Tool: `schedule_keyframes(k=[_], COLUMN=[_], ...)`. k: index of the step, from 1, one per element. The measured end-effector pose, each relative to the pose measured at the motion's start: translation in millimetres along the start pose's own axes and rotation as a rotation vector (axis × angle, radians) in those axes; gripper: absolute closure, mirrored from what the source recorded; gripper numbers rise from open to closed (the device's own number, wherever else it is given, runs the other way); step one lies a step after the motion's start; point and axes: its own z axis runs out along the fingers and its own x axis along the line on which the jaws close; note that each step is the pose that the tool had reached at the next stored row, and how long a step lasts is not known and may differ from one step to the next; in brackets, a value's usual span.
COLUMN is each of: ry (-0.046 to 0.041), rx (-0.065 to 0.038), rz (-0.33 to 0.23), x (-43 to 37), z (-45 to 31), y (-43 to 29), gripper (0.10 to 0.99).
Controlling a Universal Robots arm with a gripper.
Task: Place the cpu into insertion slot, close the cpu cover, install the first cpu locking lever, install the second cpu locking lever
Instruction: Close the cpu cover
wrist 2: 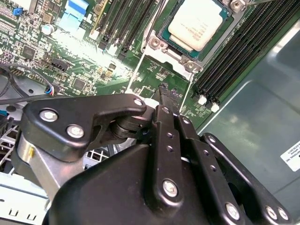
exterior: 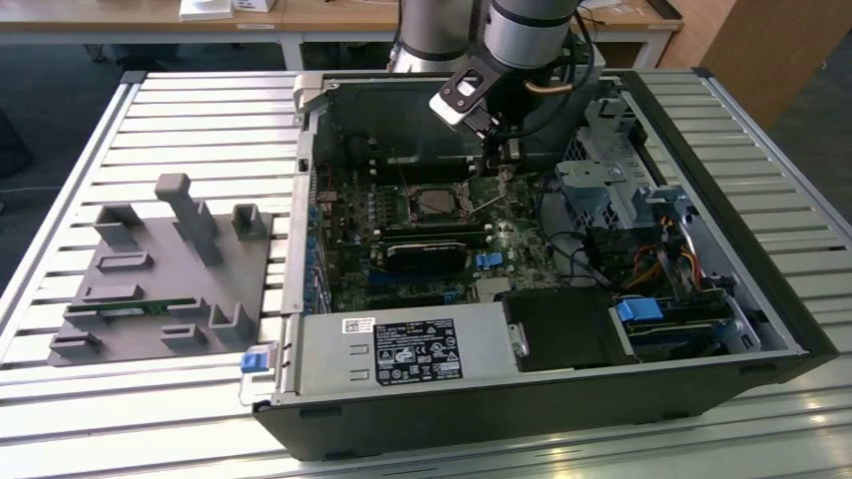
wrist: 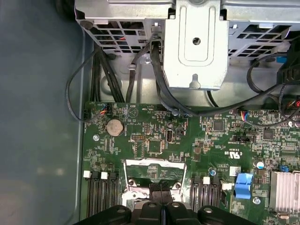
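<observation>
Pincer (wrist 2: 164, 90) closest: fingers pressed together, nothing seen between, tip hovering just beside insertion slot (wrist 2: 180, 46). Cpu (wrist 2: 197, 23) already seated in slot, silver top up. Likely light, stiff, fragile underneath, so hold by edges only. Cpu cover (wrist: 154, 162) looks raised. Open computer case (exterior: 533, 419) holds green board (wrist: 140, 122).

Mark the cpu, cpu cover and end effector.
cpu (wrist 2: 199, 23): second wrist view, centre of silver top.
cpu cover (wrist: 154, 163): first wrist view, silver frame's bar.
end effector (wrist 2: 164, 90): second wrist view, at its tip.
</observation>
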Motion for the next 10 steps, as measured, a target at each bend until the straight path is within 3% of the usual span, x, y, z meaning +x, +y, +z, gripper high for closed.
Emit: schedule_keyframes(k=[7, 10], ry=[-0.0001, 0.0], rx=[0.0, 0.0], rz=[0.0, 0.0], x=[0.0, 0.3], z=[0.5, 0.8], y=[9.6, 10.1], gripper=[0.98, 0.98])
